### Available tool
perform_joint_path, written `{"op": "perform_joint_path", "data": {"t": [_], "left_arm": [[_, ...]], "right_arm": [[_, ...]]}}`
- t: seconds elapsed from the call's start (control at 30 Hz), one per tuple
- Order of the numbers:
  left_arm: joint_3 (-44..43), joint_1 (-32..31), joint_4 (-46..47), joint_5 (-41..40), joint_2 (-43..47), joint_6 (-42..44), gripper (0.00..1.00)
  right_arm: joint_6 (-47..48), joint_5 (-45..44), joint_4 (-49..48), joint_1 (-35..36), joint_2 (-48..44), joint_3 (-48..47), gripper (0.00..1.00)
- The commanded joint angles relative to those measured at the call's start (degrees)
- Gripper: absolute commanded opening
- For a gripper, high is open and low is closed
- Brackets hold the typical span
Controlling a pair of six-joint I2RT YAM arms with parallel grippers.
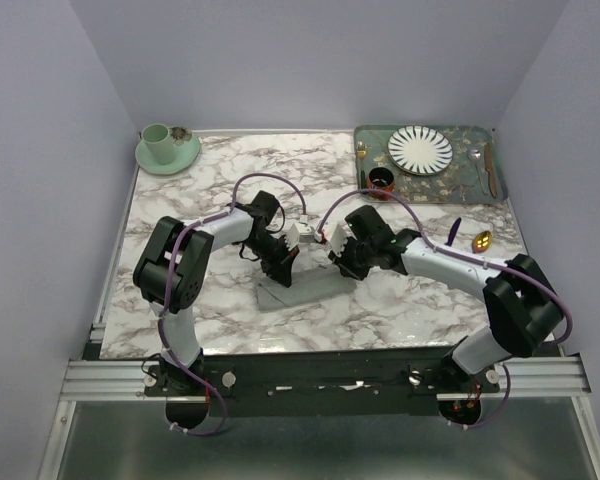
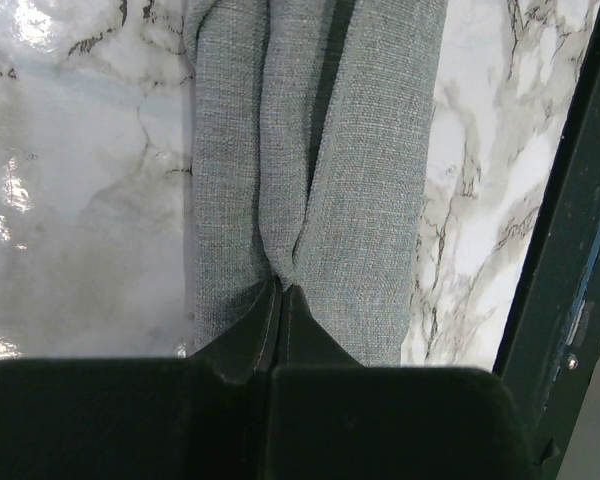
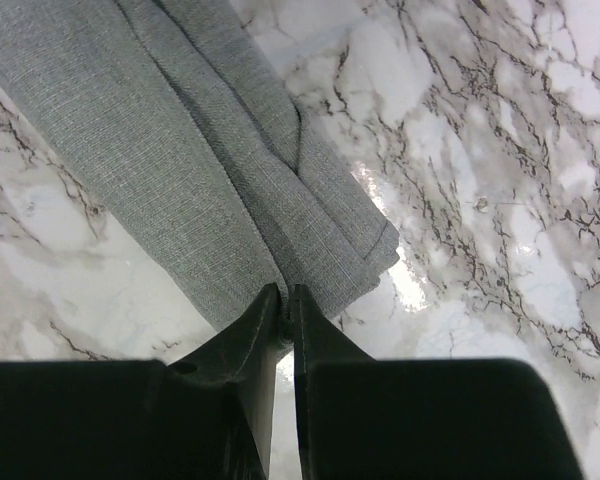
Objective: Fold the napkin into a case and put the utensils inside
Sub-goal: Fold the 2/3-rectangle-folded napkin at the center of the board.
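The napkin (image 1: pixel 298 290) lies mid-table as a narrow folded strip, with both ends pinched. The left gripper (image 2: pixel 283 292) is pressed together on a pleat at one end, and the right gripper (image 3: pixel 286 296) is clamped on the layered edge at the other (the layers look unevenly stacked there). To fold well, I'd move both wrists together at matching height, cloth taut but not stretched, so the edges align. The blue-handled utensil (image 1: pixel 455 228) and gold spoon (image 1: pixel 482 240) lie close together, to the right.
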State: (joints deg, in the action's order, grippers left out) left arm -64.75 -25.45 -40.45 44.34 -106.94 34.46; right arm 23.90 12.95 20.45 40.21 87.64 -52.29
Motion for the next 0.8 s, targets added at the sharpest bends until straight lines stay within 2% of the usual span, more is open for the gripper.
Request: {"op": "perform_joint_path", "data": {"t": [0.0,0.33,0.4,0.47,0.53,0.57,0.67,0.77], "left_arm": [[1.6,0.8,-2.4,-4.5,-2.8,2.0,0.00],[-2.2,3.7,-2.8,-5.0,-4.4,1.0,0.00],[-3.9,4.5,-3.5,-5.1,-4.8,0.9,0.04],[-5.0,5.7,-3.5,-4.1,-4.7,0.1,0.09],[-5.6,8.2,-3.3,-2.6,-4.1,-1.1,0.20],[-5.9,9.2,-3.2,-0.5,-3.8,-2.2,0.28],[-6.1,13.1,-2.0,3.0,-1.7,-6.0,0.43],[-5.3,16.0,-0.5,7.5,1.6,-9.0,0.49]], "right_arm": [[-1.9,3.3,3.0,-2.0,4.0,-4.0,0.18],[-9.5,11.1,9.4,-2.9,17.9,-12.6,0.14],[-10.2,12.1,10.5,-3.6,19.3,-13.5,0.14],[-11.2,13.1,11.2,-3.9,20.7,-14.4,0.14],[-12.2,14.5,11.6,-4.3,21.7,-14.8,0.14],[-12.5,14.6,12.2,-4.4,22.5,-15.6,0.11],[-13.7,15.3,13.2,-5.1,23.5,-16.7,0.11],[-15.0,16.4,15.2,-5.6,25.4,-18.8,0.11]]}}
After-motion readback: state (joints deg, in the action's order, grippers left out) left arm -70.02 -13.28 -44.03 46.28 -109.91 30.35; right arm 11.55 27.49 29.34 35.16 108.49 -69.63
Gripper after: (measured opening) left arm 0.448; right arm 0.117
